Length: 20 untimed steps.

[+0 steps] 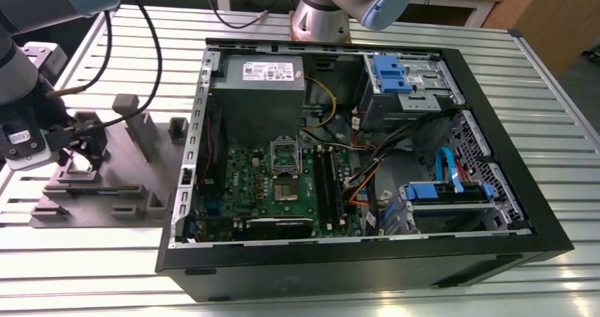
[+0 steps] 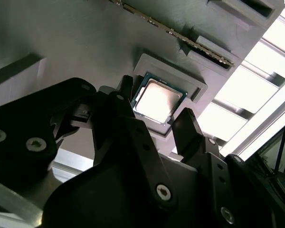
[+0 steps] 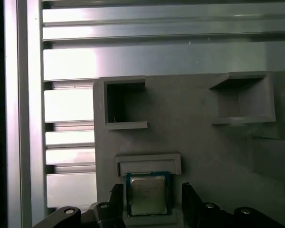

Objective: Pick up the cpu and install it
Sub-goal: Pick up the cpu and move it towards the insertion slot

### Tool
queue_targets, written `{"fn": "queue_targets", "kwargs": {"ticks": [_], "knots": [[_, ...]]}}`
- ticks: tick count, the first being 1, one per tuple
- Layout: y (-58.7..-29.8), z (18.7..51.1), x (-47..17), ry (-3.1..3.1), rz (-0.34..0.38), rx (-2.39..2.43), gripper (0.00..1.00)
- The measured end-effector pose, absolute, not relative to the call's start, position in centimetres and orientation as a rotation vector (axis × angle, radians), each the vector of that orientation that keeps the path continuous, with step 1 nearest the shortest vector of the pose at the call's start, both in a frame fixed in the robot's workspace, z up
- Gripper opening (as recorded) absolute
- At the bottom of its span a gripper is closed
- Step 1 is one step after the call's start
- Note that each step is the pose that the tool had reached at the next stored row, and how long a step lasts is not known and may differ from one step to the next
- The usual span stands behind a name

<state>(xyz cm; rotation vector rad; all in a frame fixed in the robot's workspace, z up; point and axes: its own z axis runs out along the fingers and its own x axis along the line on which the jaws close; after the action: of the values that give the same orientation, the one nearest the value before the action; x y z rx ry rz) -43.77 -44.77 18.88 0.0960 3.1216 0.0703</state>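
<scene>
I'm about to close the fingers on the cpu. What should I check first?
1. cpu lying flat in its pocket on the grey tray: ok.
2. gripper centred on it, one finger on each side: ok.
3. Jaws open, not yet gripping: ok.
4. Pocket free of anything that would block the fingers: ok.
5. socket frame on the motherboard open to receive the chip: cannot tell.

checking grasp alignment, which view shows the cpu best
The first wrist view: the cpu shows square-on, whole, between the end effector tips. The second wrist view shows it tilted, a corner behind a finger. In the exterior view the end effector partly hides it.
</scene>
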Motion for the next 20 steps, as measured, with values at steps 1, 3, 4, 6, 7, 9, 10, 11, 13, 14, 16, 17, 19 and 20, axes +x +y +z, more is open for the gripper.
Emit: {"fn": "queue_targets", "kwargs": {"ticks": [1,3,4,6,7,9,10,11,13,14,16,17,19,20], "knots": [[-44.77,18.84,-43.77,3.122,0.07,0.096,0.6],[-44.76,18.65,-43.77,3.122,0.07,0.096,0.6],[-44.77,18.59,-43.77,3.122,0.07,0.096,0.6],[-44.77,18.6,-43.78,3.122,0.07,0.096,0.6],[-44.77,18.58,-43.78,3.122,0.07,0.096,0.6],[-44.77,18.52,-43.78,3.122,0.07,0.096,0.6],[-44.77,18.52,-43.78,3.122,0.07,0.096,0.6],[-44.77,18.52,-43.78,3.122,0.07,0.096,0.6],[-44.77,18.51,-43.77,3.122,0.07,0.095,0.6],[-44.76,18.5,-43.77,3.122,0.072,0.092,0.6],[-44.76,18.5,-43.78,3.122,0.074,0.085,0.6],[-44.76,18.51,-43.77,3.122,0.074,0.081,0.6],[-44.77,18.51,-43.77,3.123,0.075,0.075,0.6],[-44.77,18.51,-43.77,3.123,0.075,0.073,0.6]]}}
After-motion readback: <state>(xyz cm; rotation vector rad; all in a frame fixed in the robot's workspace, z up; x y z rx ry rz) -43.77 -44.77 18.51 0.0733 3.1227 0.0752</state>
